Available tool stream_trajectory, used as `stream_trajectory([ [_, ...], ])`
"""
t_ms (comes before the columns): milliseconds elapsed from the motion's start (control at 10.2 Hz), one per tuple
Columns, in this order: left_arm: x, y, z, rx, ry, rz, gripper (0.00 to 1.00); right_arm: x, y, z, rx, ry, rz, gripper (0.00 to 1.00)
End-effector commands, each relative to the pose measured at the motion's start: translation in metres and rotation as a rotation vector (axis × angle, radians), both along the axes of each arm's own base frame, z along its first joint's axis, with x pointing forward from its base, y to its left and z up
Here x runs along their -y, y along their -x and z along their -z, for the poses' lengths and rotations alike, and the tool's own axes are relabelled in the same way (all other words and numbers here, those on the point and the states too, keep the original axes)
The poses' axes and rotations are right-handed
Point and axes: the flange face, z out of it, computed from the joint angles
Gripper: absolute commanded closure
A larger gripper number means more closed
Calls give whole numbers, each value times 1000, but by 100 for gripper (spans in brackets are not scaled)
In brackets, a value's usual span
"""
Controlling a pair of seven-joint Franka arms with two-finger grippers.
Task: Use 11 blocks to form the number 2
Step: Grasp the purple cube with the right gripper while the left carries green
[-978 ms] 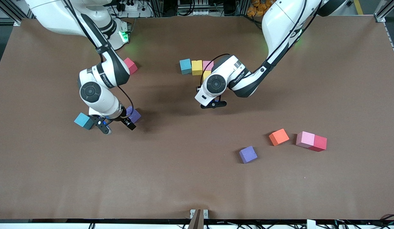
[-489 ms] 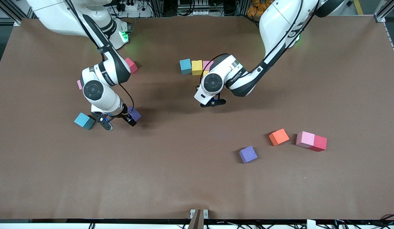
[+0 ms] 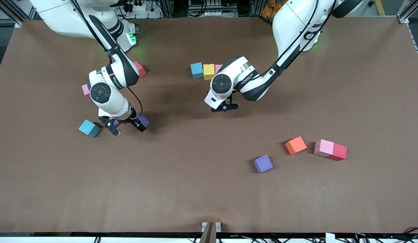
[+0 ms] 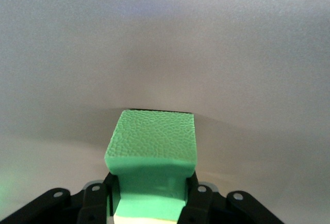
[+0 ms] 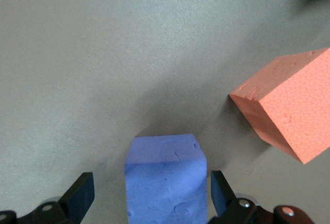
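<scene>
Two grippers at work. Left gripper [image 3: 225, 107]: clamped on a green block [image 4: 153, 157], held above bare table [image 3: 209, 189] just nearer the camera than the cyan-yellow-pink row [image 3: 206, 71]. Right gripper [image 5: 149, 195]: fingers spread wide, a purple block [image 5: 166, 180] between them without contact; an orange block [image 5: 289, 110] lies just beside, a cyan block [image 3: 89, 128] near.

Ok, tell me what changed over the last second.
The left gripper, shut on a green block, moved farther from the front camera toward the block row, its arm now hiding more of it. The right gripper, open, slid the same way, straddling a purple block and uncovering a pink block. Loose blocks stayed put.
</scene>
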Motion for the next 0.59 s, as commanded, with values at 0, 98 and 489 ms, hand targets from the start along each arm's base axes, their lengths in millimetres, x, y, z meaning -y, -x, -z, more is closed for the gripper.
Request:
stream_trajectory([
  [0, 7, 5, -2, 37, -13, 22, 55, 6, 8, -4, 7, -8, 14, 0],
  [98, 8, 6, -2, 42, -15, 30, 55, 6, 11, 0, 5, -9, 13, 0],
  [489, 15, 15, -2, 50, -17, 53, 52, 9, 17, 7, 14, -13, -5, 0],
])
